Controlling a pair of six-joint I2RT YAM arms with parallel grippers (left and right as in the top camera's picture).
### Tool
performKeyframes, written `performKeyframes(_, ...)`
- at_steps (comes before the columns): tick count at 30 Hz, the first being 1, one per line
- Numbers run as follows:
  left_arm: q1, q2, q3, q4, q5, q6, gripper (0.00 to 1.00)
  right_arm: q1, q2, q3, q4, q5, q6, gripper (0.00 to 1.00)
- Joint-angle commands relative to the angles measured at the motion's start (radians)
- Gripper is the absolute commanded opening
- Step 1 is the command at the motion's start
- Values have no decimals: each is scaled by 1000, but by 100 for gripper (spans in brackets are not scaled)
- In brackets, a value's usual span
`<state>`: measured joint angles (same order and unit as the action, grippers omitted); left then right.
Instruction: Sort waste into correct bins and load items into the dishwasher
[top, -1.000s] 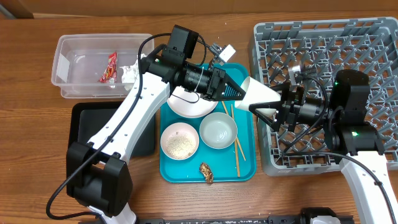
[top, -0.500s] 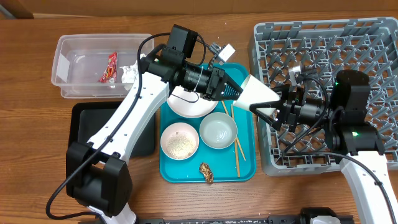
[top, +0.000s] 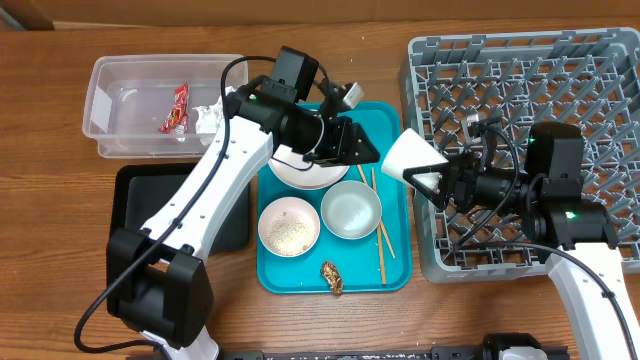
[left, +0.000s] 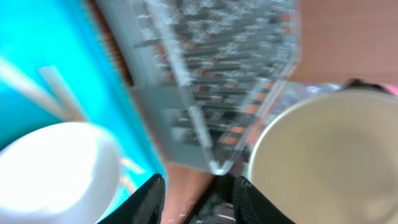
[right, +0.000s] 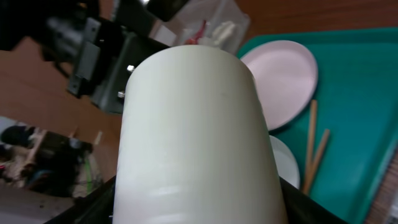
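The small white cup (top: 412, 158) hangs on its side between the teal tray and the grey dishwasher rack (top: 560, 70). My right gripper (top: 438, 178) is shut on it, and the cup (right: 199, 137) fills the right wrist view between both fingers. My left gripper (top: 365, 150) stands open just left of the cup, above the large white plate (top: 298, 172), with nothing between its jaws. The left wrist view shows the cup's mouth (left: 323, 162) to the right of the open left gripper (left: 199, 190). A red wrapper (top: 178, 108) and a white napkin (top: 207, 118) lie in the clear tub (top: 120, 110).
On the teal tray (top: 397, 225) sit a small dish with rice (top: 289, 226), a bowl (top: 351, 211), chopsticks (top: 380, 240) and a brown food lump (top: 332, 277). A black tray (top: 135, 200) lies under the left arm.
My left gripper has opened, let go of the cup and drawn back to the left. The right gripper has closed on the cup and now holds it alone.
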<state>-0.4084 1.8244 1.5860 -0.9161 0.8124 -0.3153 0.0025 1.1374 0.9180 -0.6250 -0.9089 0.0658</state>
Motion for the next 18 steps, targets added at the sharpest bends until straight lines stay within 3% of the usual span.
performKeyframes(1,46,-14,11,-49,-177,11,41,2,-2,31,-18,230,57,47)
performKeyframes(11,283,-50,17,-270,-206,135,47,-158,-2,210,-267,567,152,42)
performKeyframes(18,408,-169,17,-321,-494,136,49,-369,46,391,-449,730,152,42)
